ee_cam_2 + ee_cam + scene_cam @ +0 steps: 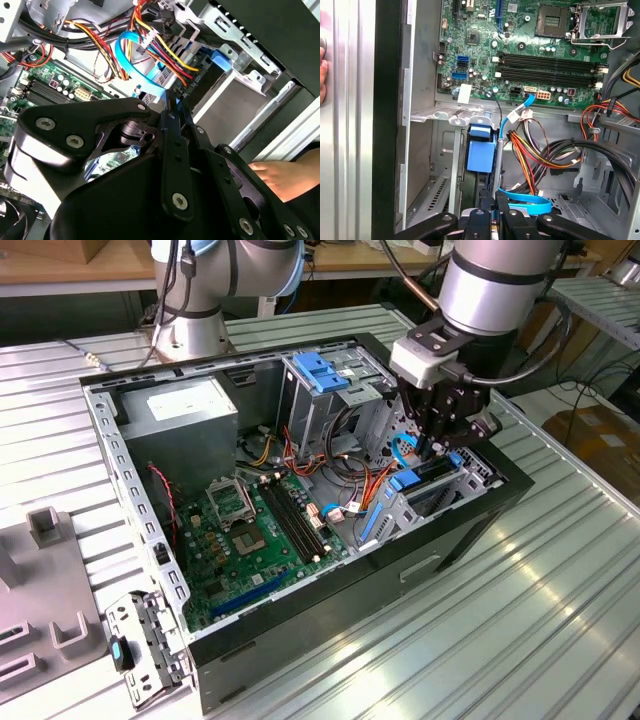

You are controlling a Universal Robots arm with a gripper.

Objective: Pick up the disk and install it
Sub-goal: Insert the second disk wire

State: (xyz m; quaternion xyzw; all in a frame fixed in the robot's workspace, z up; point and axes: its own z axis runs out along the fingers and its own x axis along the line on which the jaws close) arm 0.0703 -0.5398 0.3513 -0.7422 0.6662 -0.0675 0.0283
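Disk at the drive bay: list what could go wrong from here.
1. The blue cable and coloured wires loop right beside the gripper and the disk; they could snag or get pinched.
2. A person's hand lies by the case, outside its wall and near the gripper; a sudden move might strike it.

Bright, even overhead light is washing the ribbed bench (520, 590) in the exterior view, with pale glare streaks running along its grooves. The open computer case (470, 530) is casting a soft shadow onto the bench beside it. In the second wrist view the black linkage behind the fingers (172, 107) is sitting dark and slightly soft, while the wiring beyond them is showing clear colours. In the first wrist view the motherboard (520, 45) is showing crisp, well lit.
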